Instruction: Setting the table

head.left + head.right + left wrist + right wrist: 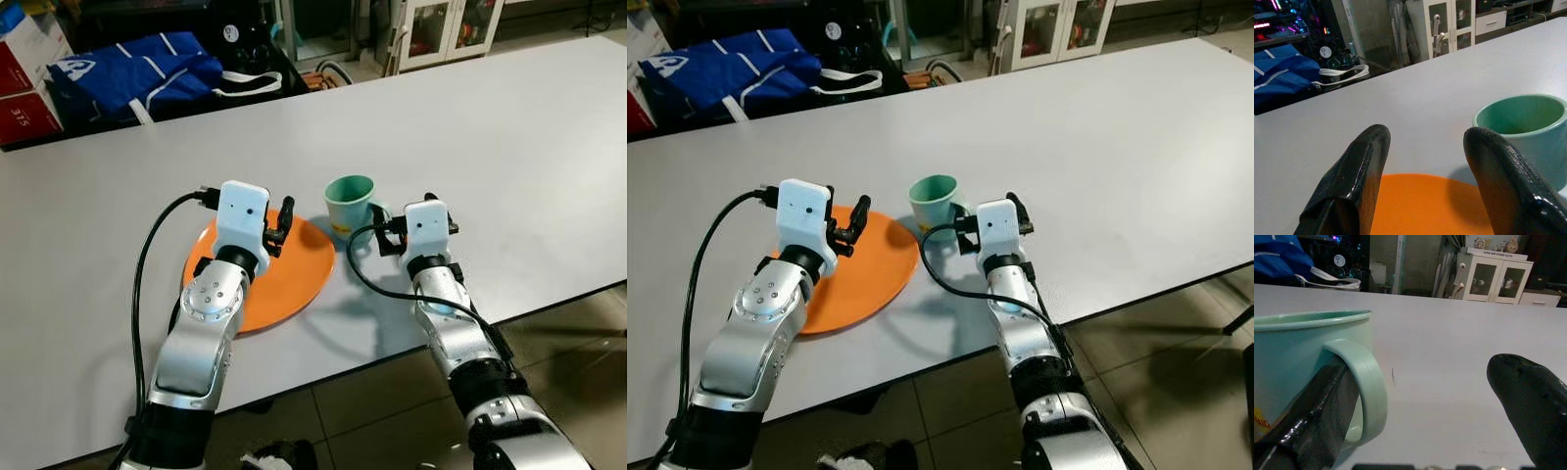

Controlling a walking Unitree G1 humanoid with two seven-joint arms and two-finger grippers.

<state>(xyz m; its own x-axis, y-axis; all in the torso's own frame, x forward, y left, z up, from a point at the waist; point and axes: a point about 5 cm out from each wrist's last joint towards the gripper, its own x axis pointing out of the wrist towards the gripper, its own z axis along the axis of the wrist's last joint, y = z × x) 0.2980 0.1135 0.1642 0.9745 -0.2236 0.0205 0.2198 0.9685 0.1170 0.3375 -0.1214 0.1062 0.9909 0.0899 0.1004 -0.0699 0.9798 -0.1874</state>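
Note:
An orange plate [294,274] lies on the white table [509,147] near its front edge. Just to its right stands an upright mint-green mug [350,201] with its handle [1369,391] turned towards my right arm. My left gripper [281,223] hovers open over the plate's far part, nothing between its fingers [1356,171]; the wrist view looks past them to the plate [1425,205] and the mug [1528,132]. My right gripper [404,208] is open at the mug's right side. One of its fingers [1317,416] reaches into the handle loop and the other stands well clear.
Behind the table's far edge lie a blue bag [127,73] and red and white boxes [24,69]. A white glass-door cabinet [451,24] stands further back. The tabletop stretches bare to the right and left. Tiled floor [578,333] lies below the front edge.

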